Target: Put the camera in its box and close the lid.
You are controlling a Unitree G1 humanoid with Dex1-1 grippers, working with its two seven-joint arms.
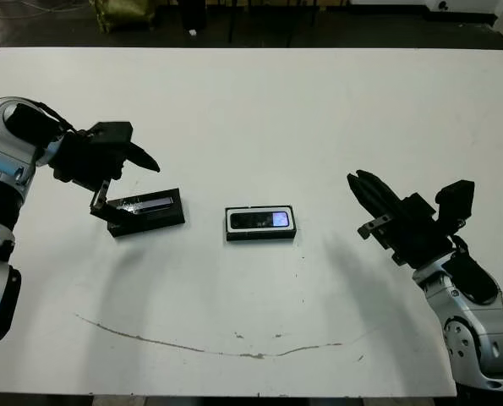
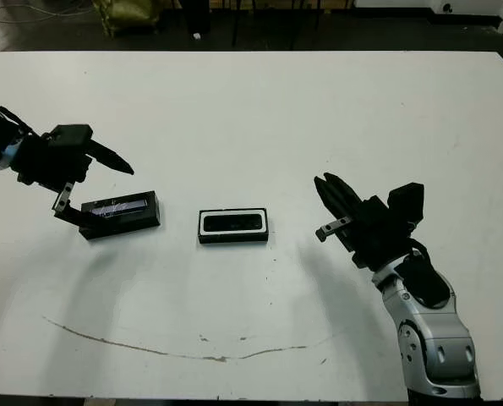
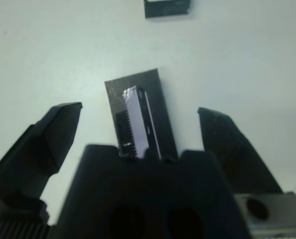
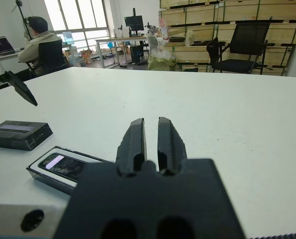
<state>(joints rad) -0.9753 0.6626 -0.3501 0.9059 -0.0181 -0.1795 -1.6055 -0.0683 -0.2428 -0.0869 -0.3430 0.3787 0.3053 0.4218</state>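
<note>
Left gripper: your left gripper (image 1: 120,173) hovers at the left of the surface, fingers spread wide and holding nothing; in its wrist view the two fingers stand either side of the lid.
Lid from left gripper: the lid (image 1: 146,211) lies flat on the surface directly under and just right of that gripper, a black slab with a shiny strip on top. You cannot tell from these views whether a fingertip touches its left end.
Lid long axis: it runs left to right, tilted a little, its right end slightly farther from you.
Right gripper: your right gripper (image 1: 365,190) hangs at the right, fingers pressed close together with only a thin slit between them, holding nothing.
Nearer arm: the left arm is far nearer the lid; the right gripper is well apart from lid and box.
Box: the box (image 1: 261,223) sits near the middle of the surface, to the right of the lid and apart from it, long axis left to right, white lining showing round its rim.
Box contents: the camera (image 1: 262,220) lies inside it, screen up, along the box's length.
Task state: judging by this, the camera is already in; the lid is not yet on.
Coming move: likely grasp the lid across its short sides and carry it right to the box.
Surface: the white surface (image 1: 259,110) carries nothing else.
</note>
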